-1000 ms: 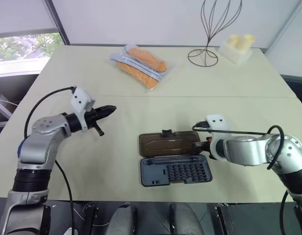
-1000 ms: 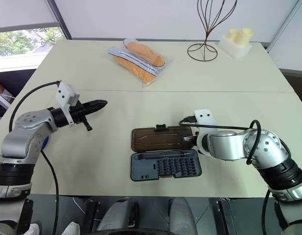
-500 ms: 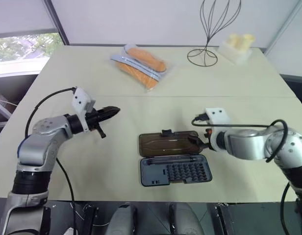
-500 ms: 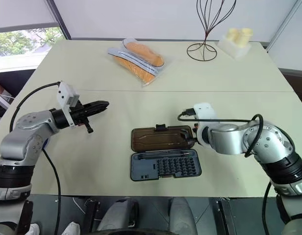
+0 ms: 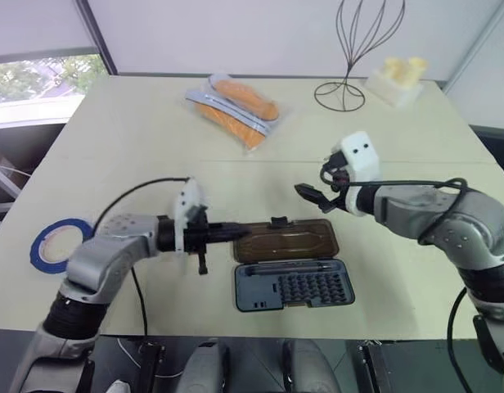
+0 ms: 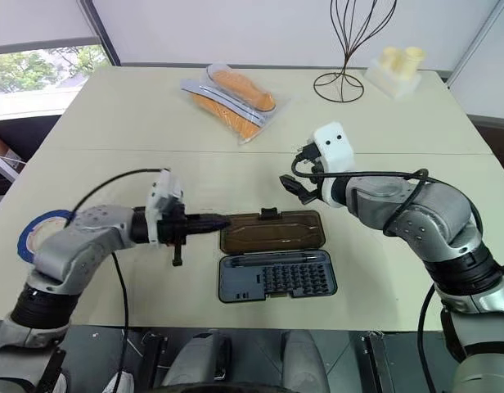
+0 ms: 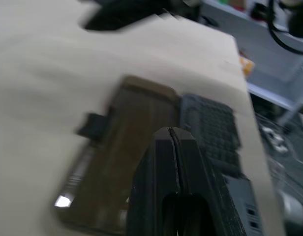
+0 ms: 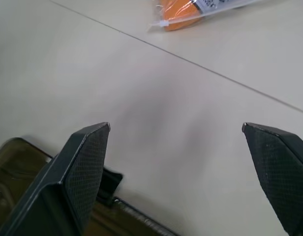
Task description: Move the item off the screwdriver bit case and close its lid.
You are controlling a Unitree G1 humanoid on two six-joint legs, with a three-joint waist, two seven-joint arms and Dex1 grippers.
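The flat dark grey plastic screwdriver bit case lies open; the left end effector, fingers pressed together, hovers near its translucent smoky-brown lid; the right end effector, fingers spread, hovers above.

The left pincer, shut, is near the flat-lying lid; the right pincer hangs above it.

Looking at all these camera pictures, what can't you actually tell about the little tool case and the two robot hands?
- Left hand: in the head views its tip overlaps the lid's edge; how far above, unclear.
- Left wrist view: blur hides the latch and the bits.
- Screwdriver bit case: bits too small to identify in the head views.
- Right wrist view: the right hand's fingers cover the lid's corner, and the frame edge cuts off the rest.
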